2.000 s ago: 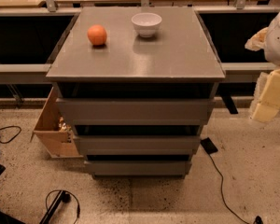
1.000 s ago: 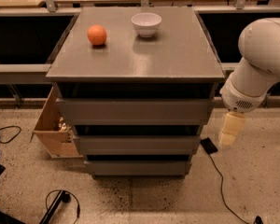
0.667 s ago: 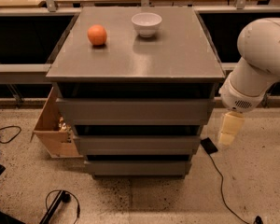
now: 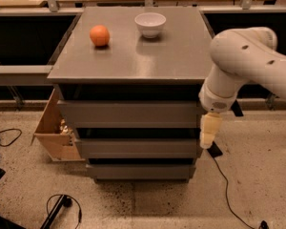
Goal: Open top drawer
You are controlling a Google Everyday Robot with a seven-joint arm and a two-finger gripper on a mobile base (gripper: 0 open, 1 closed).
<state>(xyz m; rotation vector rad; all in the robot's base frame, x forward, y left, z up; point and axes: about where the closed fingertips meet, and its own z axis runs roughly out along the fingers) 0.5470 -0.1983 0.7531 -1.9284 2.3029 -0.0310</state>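
The top drawer (image 4: pixel 128 113) is the widest grey front of the cabinet, just under the grey top, with a dark gap above it; it looks closed. Two narrower grey drawer fronts (image 4: pixel 136 148) sit below it. My gripper (image 4: pixel 207 133), pale cream, hangs pointing down from the white arm (image 4: pixel 238 61) at the cabinet's right front corner. It is level with the top drawer's lower right edge and holds nothing that I can see.
An orange (image 4: pixel 99 35) and a white bowl (image 4: pixel 150 24) stand on the cabinet top (image 4: pixel 171 56). A light wooden box (image 4: pixel 55 132) sits at the cabinet's left. Cables (image 4: pixel 224 180) and a small black object (image 4: pixel 213 150) lie on the speckled floor. Dark shelves run behind.
The arm has swung in from the right edge toward the cabinet. The gripper has moved left to the cabinet's right front corner. The drawers have not moved.
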